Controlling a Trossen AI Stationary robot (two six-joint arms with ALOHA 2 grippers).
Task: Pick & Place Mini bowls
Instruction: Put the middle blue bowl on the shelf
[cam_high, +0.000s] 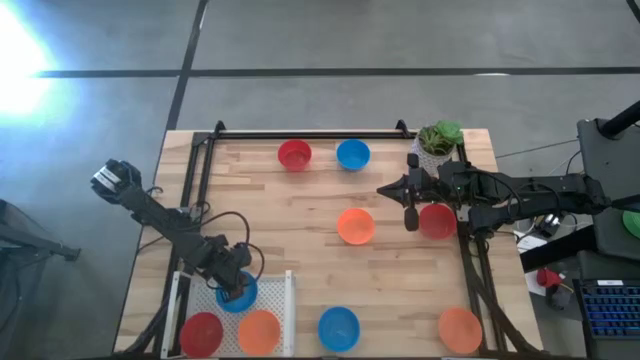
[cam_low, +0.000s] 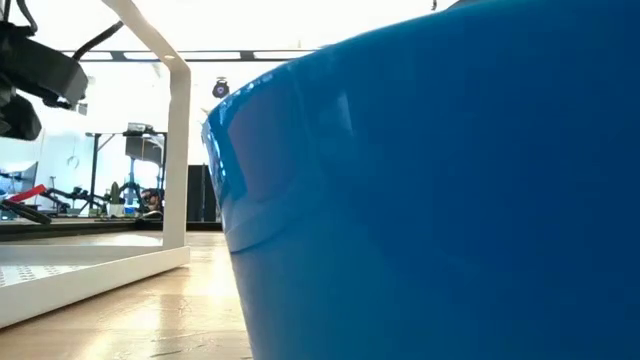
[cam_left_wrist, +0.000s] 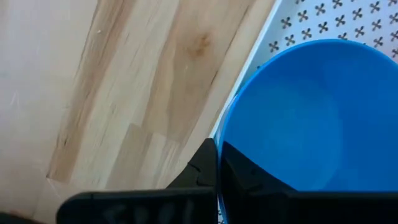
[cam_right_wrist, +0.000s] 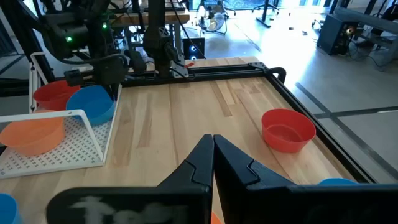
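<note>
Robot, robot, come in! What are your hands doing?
Left gripper shut on blue mini bowl over white tray. Right gripper shut, empty, beside red mini bowl. Nothing blocking.

No text, label, brand, number or sign can be read in any view. The bowls, the white tray and the table carry no legible markings.

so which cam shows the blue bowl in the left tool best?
High view: the blue bowl sits whole over the white rack, left tool on its rim. Left wrist crops it, right wrist shows it small, low view misses it.
</note>
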